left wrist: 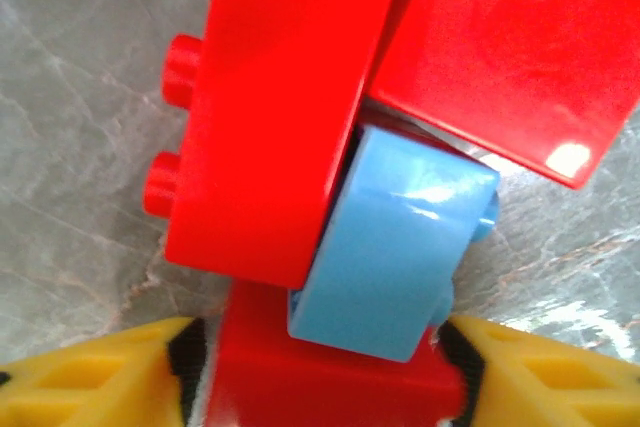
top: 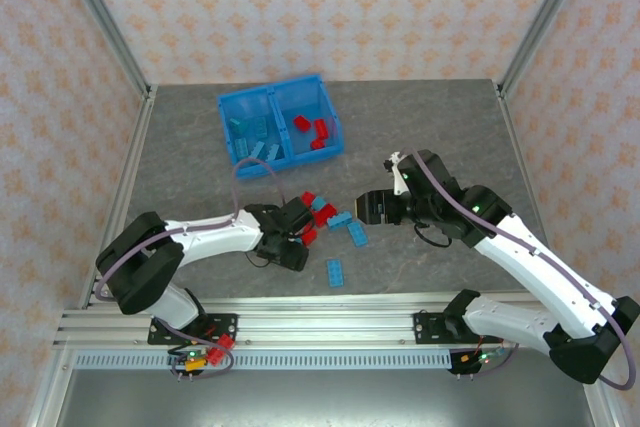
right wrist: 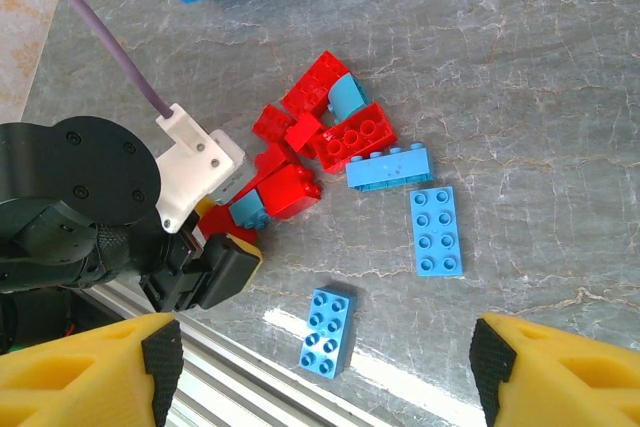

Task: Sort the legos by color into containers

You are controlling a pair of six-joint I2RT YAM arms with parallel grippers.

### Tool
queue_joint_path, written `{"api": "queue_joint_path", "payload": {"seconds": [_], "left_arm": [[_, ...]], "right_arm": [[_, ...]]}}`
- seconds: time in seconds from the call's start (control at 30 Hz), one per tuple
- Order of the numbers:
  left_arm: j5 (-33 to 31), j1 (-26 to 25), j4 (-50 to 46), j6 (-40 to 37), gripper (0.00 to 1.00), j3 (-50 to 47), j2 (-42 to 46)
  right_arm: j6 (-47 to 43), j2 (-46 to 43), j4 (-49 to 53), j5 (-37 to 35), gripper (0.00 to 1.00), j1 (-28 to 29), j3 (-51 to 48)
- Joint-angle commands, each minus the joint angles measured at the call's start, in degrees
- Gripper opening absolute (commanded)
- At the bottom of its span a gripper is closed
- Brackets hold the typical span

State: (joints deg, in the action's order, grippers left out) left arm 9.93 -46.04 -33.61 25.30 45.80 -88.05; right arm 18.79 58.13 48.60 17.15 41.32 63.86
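Two arms: the left is low over the grey table and the right is held well above it, meeting at a loose cluster of red and light-blue legos mid-table.
Left end effector: buried in the near-left side of the cluster. Its wrist view shows yellow fingers bracketing a red brick, with a light-blue brick lying against it. Whether the pads are clamped or merely straddling cannot be told.
Right end effector: released, fingers spread wide, holding nothing, and just right of the cluster.
Bin: sits at the far side of the table, well apart from the cluster. The left compartment holds light-blue pieces and the right compartment holds red ones.
Flat blue bricks: two eight-stud bricks lie apart from the cluster, on its near-right side.
Deciding relation: the red compartment lies almost straight beyond the left end effector on the far side, so a red brick would travel away from the arm bases. The farther eight-stud brick lies near and slightly left of the right end effector, its long axis running roughly near to far, and the right arm is the closer one.
Progress: judged partly done, with about ten pieces not yet binned.
Risk: the light-blue brick could ride along with the red one.
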Motion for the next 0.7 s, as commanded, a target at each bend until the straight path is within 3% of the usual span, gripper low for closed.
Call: {"api": "queue_joint_path", "payload": {"seconds": [0.0, 0.17, 0.37, 0.5, 0.67], "left_arm": [[-1.0, -0.3, 0.9, 0.0, 0.58, 0.7, -1.5], [-1.9, -0.2, 1.6, 1.4, 0.42, 0.3, 0.5], [-5.7, 0.0, -3.2, 3.3, 0.36, 6.8, 11.3], [-7.8, 3.1, -3.8, -0.5, 0.36, 16.7, 12.3], [-7.5, 11.5, -1.7, -6.8, 0.36, 31.8, 1.6]], "right_arm": [[0.0, -0.2, -0.2, -1.6, 0.77, 0.2, 0.9], [-0.8, 0.0, -0.1, 1.4, 0.78, 0.2, 0.3], [-2.2, -0.2, 0.8, 10.9, 0.79, 0.2, 0.7], [-0.6, -2.4, -1.1, 4.6, 0.8, 0.2, 1.3], [1.6, -2.8, -2.3, -2.5, 0.84, 0.2, 1.8]]}}
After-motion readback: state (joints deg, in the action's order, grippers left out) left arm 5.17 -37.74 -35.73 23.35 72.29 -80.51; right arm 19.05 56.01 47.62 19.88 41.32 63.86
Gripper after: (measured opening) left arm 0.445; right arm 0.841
